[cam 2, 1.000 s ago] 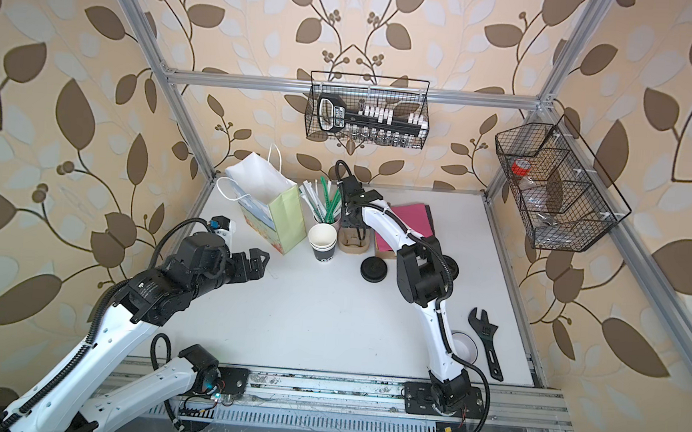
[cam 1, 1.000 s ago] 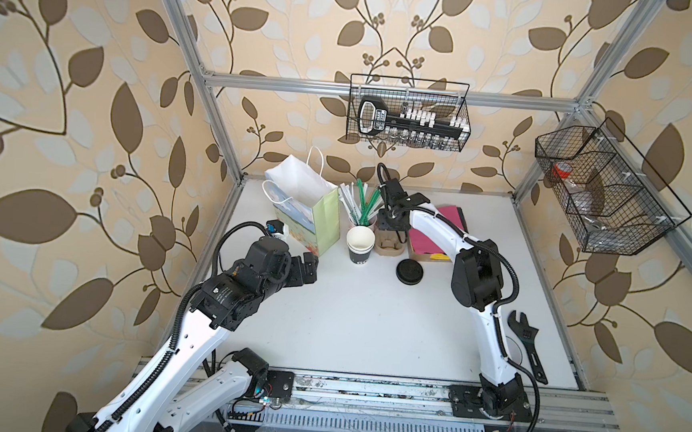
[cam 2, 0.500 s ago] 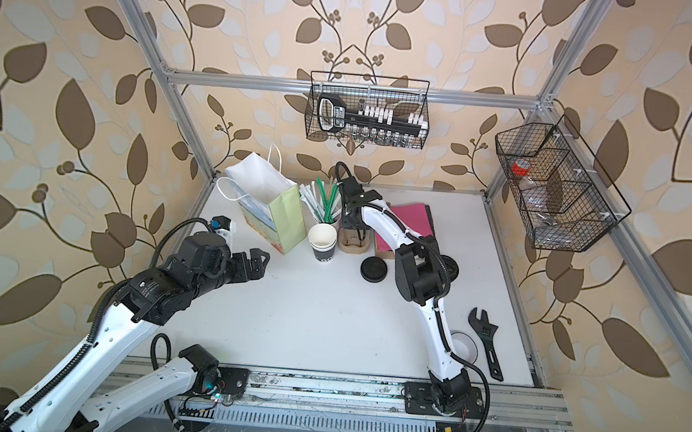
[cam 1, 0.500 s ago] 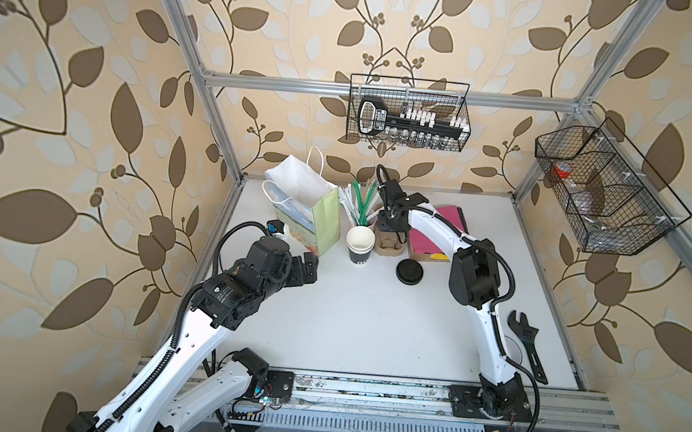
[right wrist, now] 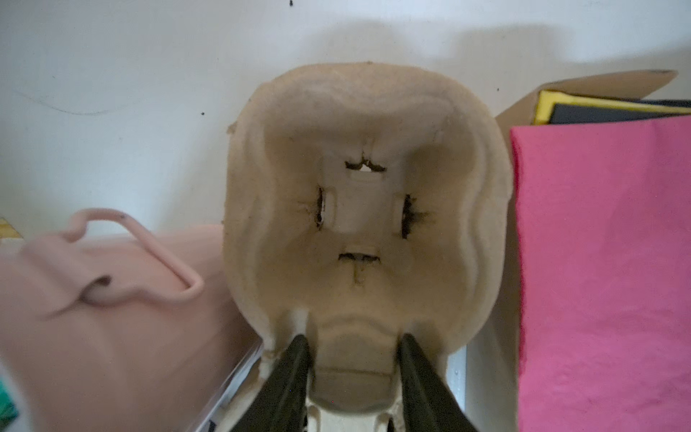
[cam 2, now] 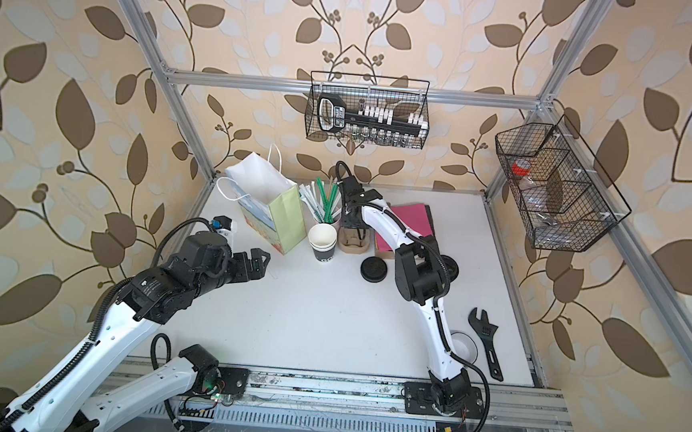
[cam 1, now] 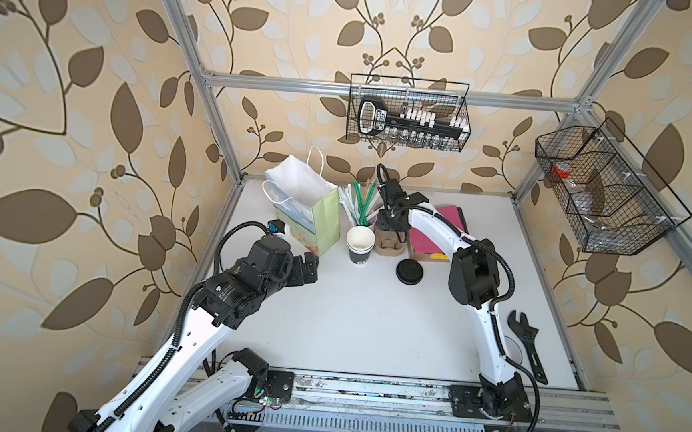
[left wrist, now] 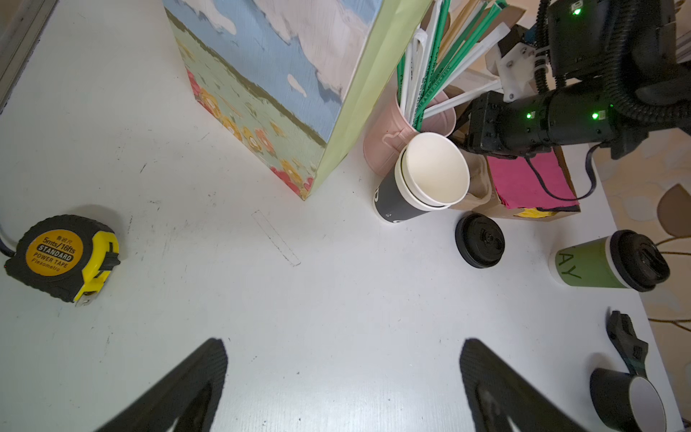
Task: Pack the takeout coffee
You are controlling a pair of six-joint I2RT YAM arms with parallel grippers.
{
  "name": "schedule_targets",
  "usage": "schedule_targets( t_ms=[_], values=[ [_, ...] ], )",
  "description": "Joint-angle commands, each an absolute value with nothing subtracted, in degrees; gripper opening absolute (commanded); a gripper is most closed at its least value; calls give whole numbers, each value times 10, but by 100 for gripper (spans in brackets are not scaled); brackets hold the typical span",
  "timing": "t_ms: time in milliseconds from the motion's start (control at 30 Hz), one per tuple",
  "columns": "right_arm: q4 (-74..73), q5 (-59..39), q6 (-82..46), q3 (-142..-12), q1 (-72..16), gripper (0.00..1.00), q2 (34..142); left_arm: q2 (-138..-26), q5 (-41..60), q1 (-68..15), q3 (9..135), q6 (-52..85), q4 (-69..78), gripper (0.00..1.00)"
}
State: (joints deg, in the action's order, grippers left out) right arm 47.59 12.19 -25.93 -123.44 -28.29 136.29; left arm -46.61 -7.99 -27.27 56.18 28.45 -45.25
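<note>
Right arm [cam 1: 474,272] first, the big worry: its elbow hangs near the takeout coffee [left wrist: 583,267], standing lidded toward the right-hand edge of the desk [cam 1: 370,323], so one loose swing could topple it. Cardboard box [right wrist: 598,88] and pink pail [right wrist: 93,299] flank the cup carrier [right wrist: 359,202]. The right tool [right wrist: 353,338] sits half-closed astride its wall, bite uncertain, and soft pulp could slip or tear. Left tool [left wrist: 344,344], spread wide and empty, has the desk's bare middle to roam.
</note>
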Motion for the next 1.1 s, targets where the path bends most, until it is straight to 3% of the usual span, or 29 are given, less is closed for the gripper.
schedule_targets(
  t_ms=[0,167,1067],
  values=[
    [499,106,-264,-1252,-282,40,1384,-465,-93,-268,575,279,-451,99],
    [502,112,-270,-1255,-281,35,1377,-465,-94,-268,576,277,-451,99],
    [519,142,-279,-1274,-285,35,1327,-472,-91,-265,578,276,-451,99]
  ],
)
